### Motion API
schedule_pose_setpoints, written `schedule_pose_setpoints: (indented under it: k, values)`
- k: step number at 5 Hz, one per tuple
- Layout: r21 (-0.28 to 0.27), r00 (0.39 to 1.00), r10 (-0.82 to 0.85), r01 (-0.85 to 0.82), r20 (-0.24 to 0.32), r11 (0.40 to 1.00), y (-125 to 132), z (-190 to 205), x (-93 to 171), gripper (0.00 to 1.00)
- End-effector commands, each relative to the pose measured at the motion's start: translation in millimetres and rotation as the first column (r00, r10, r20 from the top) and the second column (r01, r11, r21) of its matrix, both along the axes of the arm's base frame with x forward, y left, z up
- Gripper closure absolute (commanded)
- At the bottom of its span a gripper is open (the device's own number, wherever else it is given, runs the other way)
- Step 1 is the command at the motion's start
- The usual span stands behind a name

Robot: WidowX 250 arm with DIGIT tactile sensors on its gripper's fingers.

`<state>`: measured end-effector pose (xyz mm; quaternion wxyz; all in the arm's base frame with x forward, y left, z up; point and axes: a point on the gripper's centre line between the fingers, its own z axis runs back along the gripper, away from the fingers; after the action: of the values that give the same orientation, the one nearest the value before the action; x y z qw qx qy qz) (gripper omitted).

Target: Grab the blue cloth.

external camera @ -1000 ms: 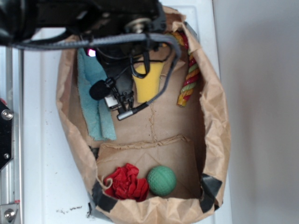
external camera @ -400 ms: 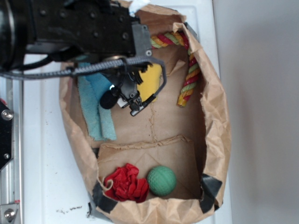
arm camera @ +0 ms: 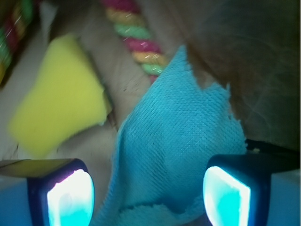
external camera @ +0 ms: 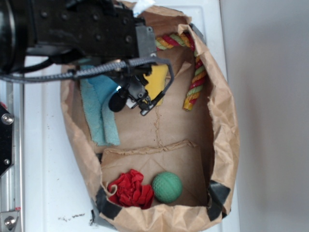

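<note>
The tool (arm camera: 149, 197) hangs above the cloth (arm camera: 178, 141) with fingers apart. A sideways drift could catch the sponge (arm camera: 56, 103) or snag the bag (external camera: 227, 130) wall beside the cloth.

A robot test bench: a white table (external camera: 43, 159) with a metal rail (external camera: 7, 145), holding a paper bag (external camera: 222, 135) of toys.
</note>
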<state>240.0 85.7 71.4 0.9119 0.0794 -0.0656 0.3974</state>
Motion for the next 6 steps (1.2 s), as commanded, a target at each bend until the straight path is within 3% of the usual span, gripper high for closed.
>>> schedule_pose_setpoints:
  k: [1,2,3,4,6]
  values:
    - [-0.029,0.983,0.179,-0.178,0.044,0.984,8.2,9.5,-10.7,0.0]
    - [0.024,0.988,0.151,-0.152,0.038,0.988,24.3,-18.0,-12.8,0.0]
    - [0.009,0.987,0.162,-0.162,0.009,0.987,28.2,-34.5,-12.0,0.0]
    - [-0.054,0.982,0.187,-0.187,-0.001,0.981,20.5,-36.6,-7.2,0.0]
    - [-0.027,0.988,0.154,-0.155,-0.033,0.988,14.9,-66.1,-6.5,0.0]
